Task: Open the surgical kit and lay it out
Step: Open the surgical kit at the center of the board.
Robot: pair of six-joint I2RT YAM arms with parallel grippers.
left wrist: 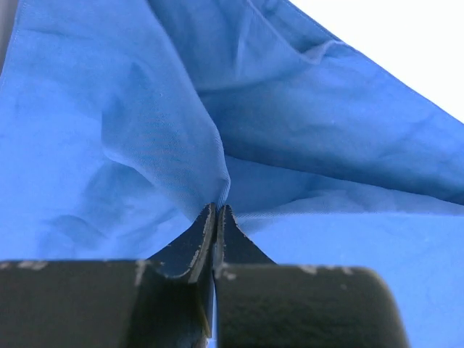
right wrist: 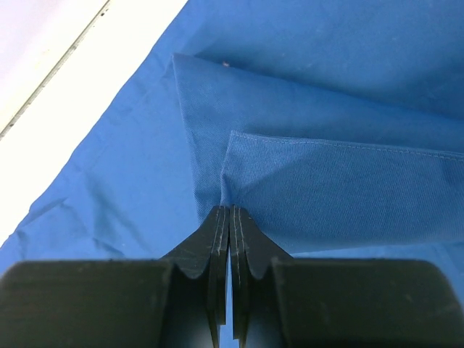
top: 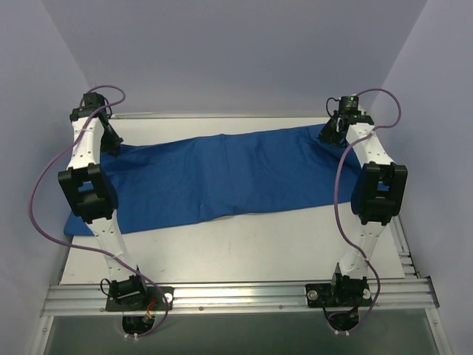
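Observation:
The surgical kit shows as a large royal-blue cloth wrap (top: 222,177) spread wide over the white table, from the far left to the far right. My left gripper (top: 111,144) is at the cloth's far left corner. In the left wrist view, the left gripper (left wrist: 219,206) is shut on a pinched fold of the cloth (left wrist: 145,109), which rises in creases from the tips. My right gripper (top: 330,137) is at the far right corner. Seen from the right wrist, this gripper (right wrist: 230,209) is shut on a hemmed edge of the cloth (right wrist: 348,188).
The bare white table (top: 244,244) shows between the cloth and the aluminium rail (top: 236,296) that carries the arm bases. Purple cables (top: 37,207) loop beside each arm. Pale walls close in the left, right and back sides.

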